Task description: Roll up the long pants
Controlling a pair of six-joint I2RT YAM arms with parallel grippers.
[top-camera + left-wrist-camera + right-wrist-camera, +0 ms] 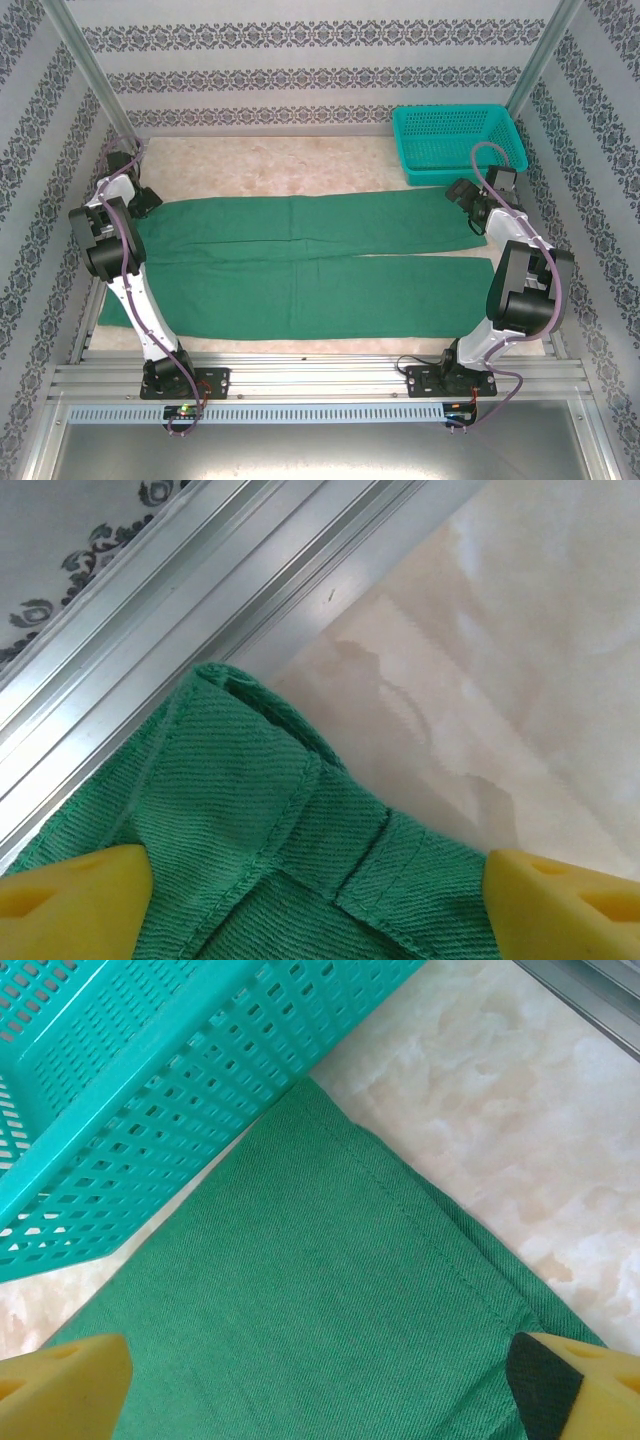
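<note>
**Pants laid flat from 9 to 3 o'clock, an open gripper at each end**

In the top view the long pants (310, 265) lie spread flat on the table (300, 165). Their long axis runs from 9 o'clock to 3 o'clock. The waist points to 9 o'clock and the leg ends to 3 o'clock. The two legs lie side by side with a narrow gap between them toward the leg ends, one toward 12 o'clock and one toward 6 o'clock. The 12 o'clock leg stops just short of the teal basket (455, 145), which sits in the corner at 2 o'clock.

The left arm rises from its base at 7 o'clock, bends at a raised elbow and reaches toward 10 o'clock. The left gripper (143, 202) is over the waist corner on the 12 o'clock side. In its wrist view the yellow fingers (75, 895) stand spread wide apart above the waistband (250, 810) and a belt loop (365, 855). The cloth corner lies against the aluminium rail (200, 600). Whether the pads touch the cloth cannot be told.

The right arm rises from 5 o'clock, folds at its elbow and reaches toward 2 o'clock. The right gripper (468, 200) is over the end of the 12 o'clock leg, with its jaws spread wide. In its wrist view the stitched hem (420, 1220) runs between the fingers, and the basket wall is just beside the cloth.
</note>
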